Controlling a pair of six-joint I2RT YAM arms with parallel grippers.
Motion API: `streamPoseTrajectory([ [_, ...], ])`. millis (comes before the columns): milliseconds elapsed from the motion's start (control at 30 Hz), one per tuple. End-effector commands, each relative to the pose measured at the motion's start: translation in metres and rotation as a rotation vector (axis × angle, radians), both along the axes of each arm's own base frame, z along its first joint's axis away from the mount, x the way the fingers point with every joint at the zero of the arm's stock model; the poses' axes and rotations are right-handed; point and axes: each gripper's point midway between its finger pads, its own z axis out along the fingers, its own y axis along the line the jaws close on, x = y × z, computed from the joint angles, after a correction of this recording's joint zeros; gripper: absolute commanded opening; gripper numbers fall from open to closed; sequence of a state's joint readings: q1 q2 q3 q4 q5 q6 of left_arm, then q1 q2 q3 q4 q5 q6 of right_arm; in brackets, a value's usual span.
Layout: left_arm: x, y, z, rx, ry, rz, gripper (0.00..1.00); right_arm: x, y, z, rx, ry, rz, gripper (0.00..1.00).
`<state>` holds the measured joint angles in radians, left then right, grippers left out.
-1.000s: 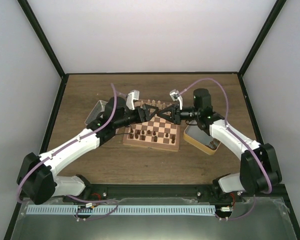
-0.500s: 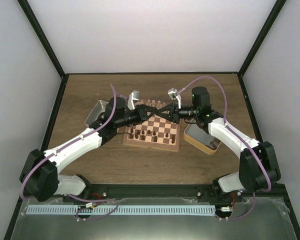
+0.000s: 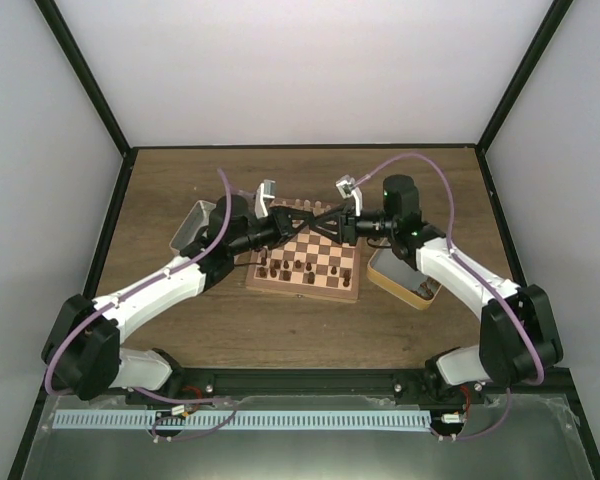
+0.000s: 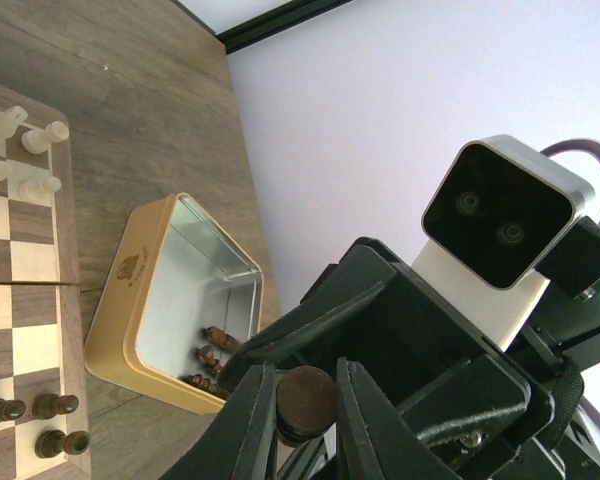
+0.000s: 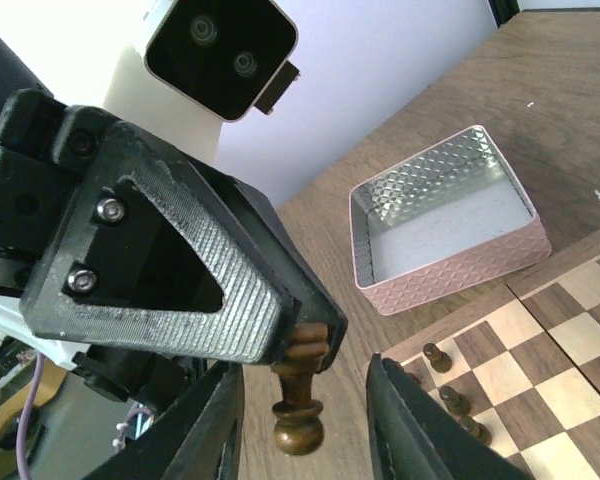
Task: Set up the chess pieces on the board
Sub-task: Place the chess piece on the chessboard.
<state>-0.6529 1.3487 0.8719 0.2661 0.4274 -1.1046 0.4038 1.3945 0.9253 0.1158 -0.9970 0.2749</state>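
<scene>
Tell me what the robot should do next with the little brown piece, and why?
Probably close the right gripper on the dark chess piece: its fingers stand open either side, while the left gripper pinches it above the board.

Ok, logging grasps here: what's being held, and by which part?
A dark chess piece, pinched by one end in the left gripper; the right gripper is open around it.

Off to my right: gold tin [image 4: 115,300], open, silver inside, rounded corners, small dark emblem on side wall, flat on table [image 3: 430,180]. Off to my left: pink tin [image 5: 460,270], open, diamond-embossed walls, also flat on wood. Cream chessmen [image 4: 42,136] upright in close group toward far side. Table dark wood-grain. White walls [image 3: 300,70] around, black frame posts at corners.
</scene>
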Motion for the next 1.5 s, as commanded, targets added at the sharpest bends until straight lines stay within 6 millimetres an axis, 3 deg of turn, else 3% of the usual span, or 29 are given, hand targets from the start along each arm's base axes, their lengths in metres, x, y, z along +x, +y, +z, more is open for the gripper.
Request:
streamPoseTrajectory([
  [0, -0.004, 0.004, 0.003, -0.044, 0.009, 0.001, 0.05, -0.006, 0.002, 0.038, 0.108, 0.016, -0.059, 0.40],
  [100, -0.003, 0.009, 0.008, -0.079, 0.029, 0.026, 0.05, -0.012, -0.005, 0.055, 0.231, 0.083, -0.112, 0.46],
  [267, -0.004, 0.011, 0.017, -0.166, 0.079, 0.035, 0.05, -0.014, -0.010, 0.059, 0.349, 0.249, -0.191, 0.49],
  [433, -0.006, 0.009, 0.026, -0.232, 0.099, 0.021, 0.05, 0.004, -0.018, 0.038, 0.336, 0.363, -0.365, 0.51],
  [567, -0.008, 0.010, 0.024, -0.280, 0.141, 0.021, 0.05, 0.004, -0.016, 0.030, 0.320, 0.390, -0.361, 0.53],
  [800, -0.009, 0.008, 0.024, -0.344, 0.172, 0.000, 0.04, -0.007, -0.001, 0.031, 0.331, 0.407, -0.303, 0.43],
  [1033, -0.008, 0.008, 0.021, -0.344, 0.179, 0.006, 0.04, -0.007, -0.002, 0.024, 0.325, 0.435, -0.319, 0.42],
  [1367, -0.007, 0.008, 0.012, -0.346, 0.191, 0.008, 0.04, -0.015, -0.007, 0.030, 0.367, 0.474, -0.317, 0.09],
  [1467, -0.007, 0.009, 0.008, -0.330, 0.181, 0.014, 0.06, -0.015, -0.006, 0.034, 0.356, 0.480, -0.317, 0.07],
])
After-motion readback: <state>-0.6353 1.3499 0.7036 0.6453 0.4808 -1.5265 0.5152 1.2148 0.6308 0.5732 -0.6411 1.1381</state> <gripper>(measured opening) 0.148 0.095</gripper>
